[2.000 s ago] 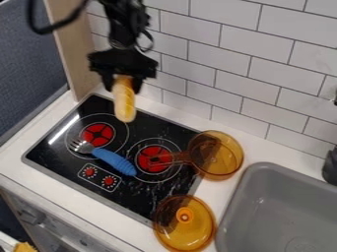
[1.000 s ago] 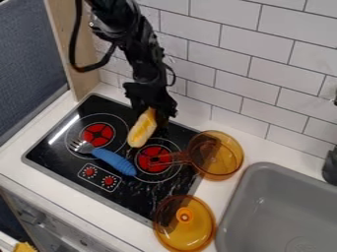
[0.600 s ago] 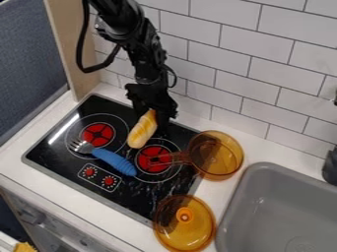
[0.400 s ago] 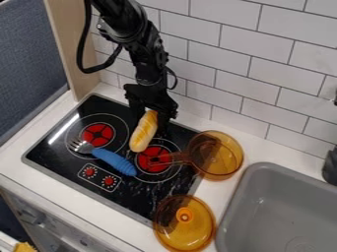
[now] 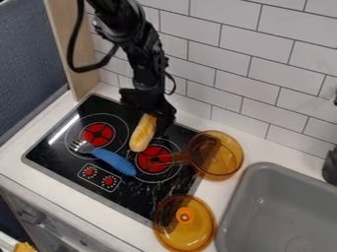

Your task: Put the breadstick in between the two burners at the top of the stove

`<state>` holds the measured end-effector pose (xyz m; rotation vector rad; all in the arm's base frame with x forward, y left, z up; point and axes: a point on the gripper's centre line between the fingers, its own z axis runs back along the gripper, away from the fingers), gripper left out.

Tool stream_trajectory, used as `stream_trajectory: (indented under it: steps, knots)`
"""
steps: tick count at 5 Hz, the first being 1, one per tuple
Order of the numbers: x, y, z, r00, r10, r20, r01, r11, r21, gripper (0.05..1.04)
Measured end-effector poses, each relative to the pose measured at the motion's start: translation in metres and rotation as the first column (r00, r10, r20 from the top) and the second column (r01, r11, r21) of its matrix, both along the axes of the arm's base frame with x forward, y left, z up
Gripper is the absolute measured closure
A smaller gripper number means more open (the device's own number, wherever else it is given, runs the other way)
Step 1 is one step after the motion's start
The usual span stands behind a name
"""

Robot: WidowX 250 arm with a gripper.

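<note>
The black gripper [image 5: 152, 112] hangs over the back edge of the stove, at the upper end of the breadstick. It looks open, though its dark fingers are hard to make out against the black stove top. The yellow breadstick [image 5: 143, 133] lies slanted on the stove [image 5: 123, 185], its lower end between the left burner [image 5: 98, 134] and the right burner [image 5: 152, 165], close to the right one's upper left edge. Its upper end lies just below the gripper, and whether they touch is unclear.
A fork with a blue handle [image 5: 115, 161] lies across the stove's front left. An amber pan [image 5: 223, 155] stands at the right edge, its handle over the right burner. An amber lid [image 5: 186, 231] is in front, a grey sink [image 5: 283, 206] at right, and a tiled wall behind.
From the upper left, the arm has brought the breadstick down and right to the stove. The breadstick has since turned slightly, then stayed put while the gripper shifted a little left.
</note>
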<state>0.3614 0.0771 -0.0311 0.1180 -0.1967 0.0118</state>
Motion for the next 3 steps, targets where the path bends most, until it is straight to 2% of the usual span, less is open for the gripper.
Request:
stream_trajectory:
  steps: [1, 2, 3]
  knots:
    - [0.002, -0.004, 0.019, 1.000, 0.028, 0.000, -0.028, 0.999, -0.039, 0.083]
    - [0.003, -0.001, 0.036, 0.997, 0.073, 0.018, -0.072, 0.997, -0.035, 0.083]
    - [0.004, 0.000, 0.037, 0.996, 0.080, 0.023, -0.080, 0.996, -0.035, 0.083]
